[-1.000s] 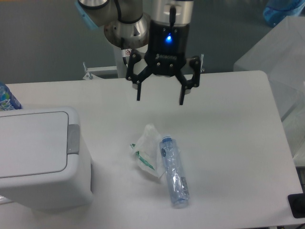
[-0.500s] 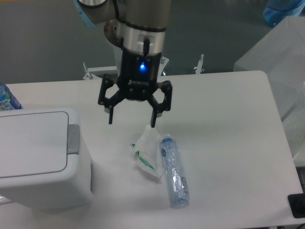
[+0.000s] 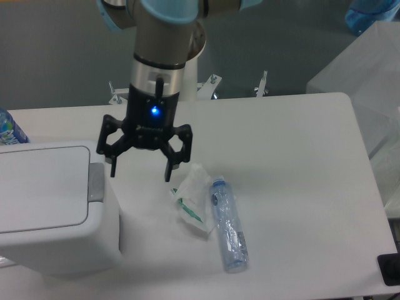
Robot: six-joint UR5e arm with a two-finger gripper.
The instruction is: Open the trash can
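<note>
The white boxy trash can (image 3: 50, 206) stands at the left front of the table, its flat lid panel shut and its small grey push tab (image 3: 95, 182) on the right edge. My gripper (image 3: 140, 174) hangs open just right of the can, above the table, with its left finger close to the tab. It holds nothing.
A clear plastic bottle (image 3: 228, 224) lies on the table right of the gripper. A crumpled clear wrapper (image 3: 191, 200) lies beside it. A blue bottle top (image 3: 9, 130) shows behind the can at the left edge. A white table (image 3: 300, 156) carries all of this.
The gripper has moved left and down from above the table's middle back toward the trash can's tab side, staying open. The can, bottle and wrapper have not moved.
</note>
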